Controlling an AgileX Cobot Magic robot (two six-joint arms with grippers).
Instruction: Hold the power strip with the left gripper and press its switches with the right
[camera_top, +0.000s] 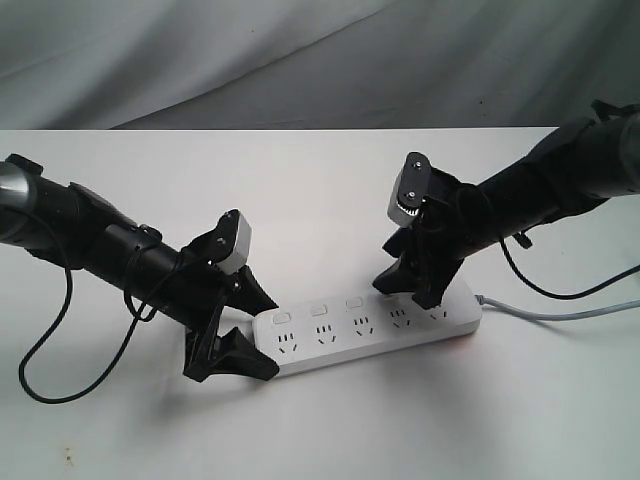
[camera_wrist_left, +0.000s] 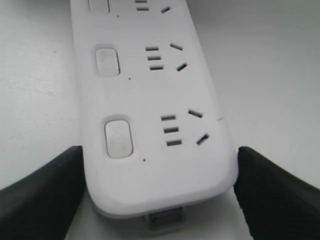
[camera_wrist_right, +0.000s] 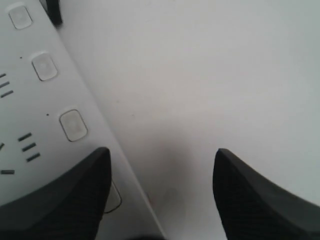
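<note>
The white power strip (camera_top: 365, 328) lies on the white table, its thin grey cable (camera_top: 540, 312) running off to the right. My left gripper (camera_top: 262, 333) clamps the strip's left end, one black finger pressed against each long side; in the left wrist view its fingers (camera_wrist_left: 40, 195) touch both edges of the strip (camera_wrist_left: 155, 100). My right gripper (camera_top: 410, 288) stands open over the strip's right end. One of its fingers (camera_wrist_right: 60, 200) rests over a half-hidden switch, the other over bare table. Three switches (camera_top: 319, 310) show between the grippers.
A grey cloth backdrop (camera_top: 300, 60) hangs behind the table's far edge. A black wire (camera_top: 40, 350) loops down from the left arm onto the table. Another black wire (camera_top: 570, 290) hangs under the right arm.
</note>
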